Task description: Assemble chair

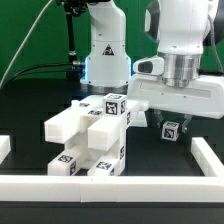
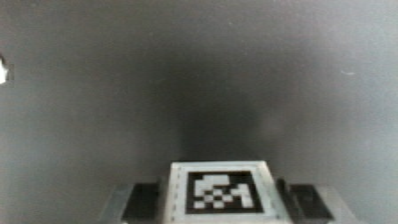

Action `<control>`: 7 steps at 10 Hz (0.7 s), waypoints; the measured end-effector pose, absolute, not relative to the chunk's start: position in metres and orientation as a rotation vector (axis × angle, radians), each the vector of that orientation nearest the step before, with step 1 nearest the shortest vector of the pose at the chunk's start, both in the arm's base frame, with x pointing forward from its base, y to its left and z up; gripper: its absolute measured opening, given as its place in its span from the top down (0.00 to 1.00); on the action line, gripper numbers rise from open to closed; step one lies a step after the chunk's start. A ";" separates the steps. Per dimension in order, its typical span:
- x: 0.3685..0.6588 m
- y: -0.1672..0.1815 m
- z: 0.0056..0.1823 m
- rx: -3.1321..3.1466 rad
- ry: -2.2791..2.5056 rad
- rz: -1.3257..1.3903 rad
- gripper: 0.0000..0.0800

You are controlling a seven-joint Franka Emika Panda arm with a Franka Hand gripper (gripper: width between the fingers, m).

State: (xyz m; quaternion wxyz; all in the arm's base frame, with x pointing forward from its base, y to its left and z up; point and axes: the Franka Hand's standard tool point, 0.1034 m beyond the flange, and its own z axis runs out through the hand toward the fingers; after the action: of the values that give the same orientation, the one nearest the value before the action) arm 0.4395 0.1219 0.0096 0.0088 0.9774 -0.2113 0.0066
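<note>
Gripper is sitting right over the small tagged cube on the table, fingers flanking it on both sides and looking closed on it, while the half-built chair stands well off toward the exterior view's left.

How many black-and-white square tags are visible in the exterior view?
About a dozen: most on the stacked matte white plastic chair parts, the rest on the small cube. Others may be hidden.
</note>
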 end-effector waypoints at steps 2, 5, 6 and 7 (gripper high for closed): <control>0.439 0.122 0.010 3.053 -0.660 0.021 0.64; 0.437 0.129 0.032 3.078 -0.632 -0.037 0.64; 0.436 0.125 0.063 3.115 -0.617 -0.015 0.64; 0.435 0.114 0.085 3.139 -0.603 -0.013 0.64</control>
State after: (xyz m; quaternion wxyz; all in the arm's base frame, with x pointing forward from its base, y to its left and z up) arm 0.4346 0.1141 0.0846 -0.0275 0.9817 -0.1886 -0.0041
